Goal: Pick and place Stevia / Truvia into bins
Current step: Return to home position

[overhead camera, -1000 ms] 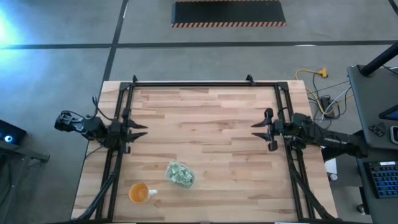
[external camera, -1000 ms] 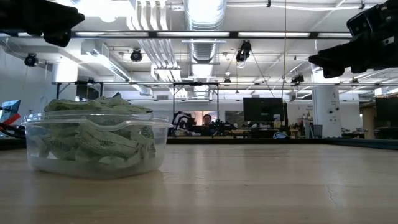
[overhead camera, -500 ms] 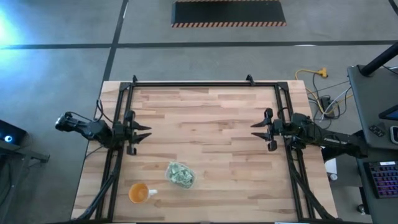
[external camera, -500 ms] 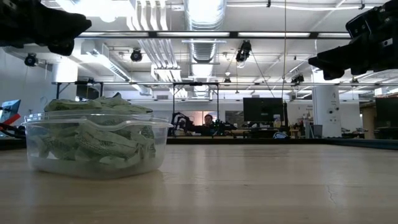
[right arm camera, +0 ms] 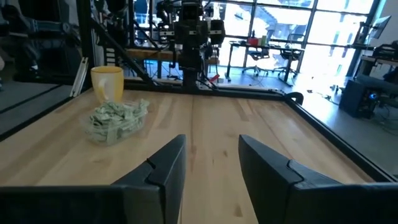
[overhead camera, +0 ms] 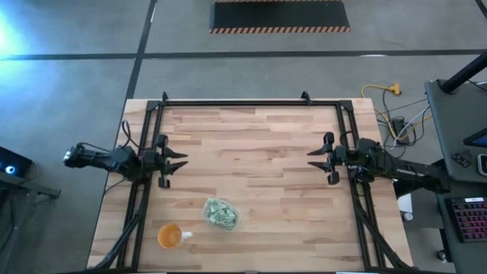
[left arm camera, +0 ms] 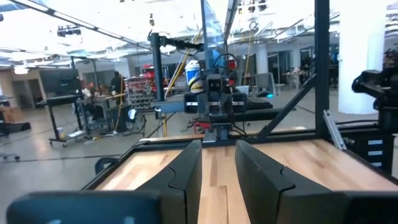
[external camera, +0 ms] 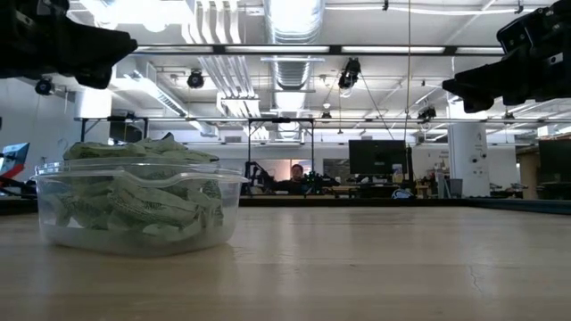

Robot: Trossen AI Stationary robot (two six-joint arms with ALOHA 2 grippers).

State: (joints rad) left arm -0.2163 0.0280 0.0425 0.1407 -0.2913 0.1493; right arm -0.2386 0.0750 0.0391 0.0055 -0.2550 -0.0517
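Only the right arm idle: the left gripper (overhead camera: 176, 161), fingers spread and empty, has swung level at the desk (overhead camera: 259, 144) edge within the last second. The bin (external camera: 234, 181), heaped with Stevia packets (external camera: 134, 152), sits well apart from it and farther still from the right gripper (overhead camera: 319, 160), also open-fingered and unmoved. Sorting appears done.

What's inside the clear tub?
The tub holds a heap of pale green packets, rising above its rim. Packets buried in the middle are hidden, so no count.

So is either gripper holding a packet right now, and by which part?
Nothing is held. The left gripper and right gripper are open and empty; the sweetener packets sit in the clear tub.
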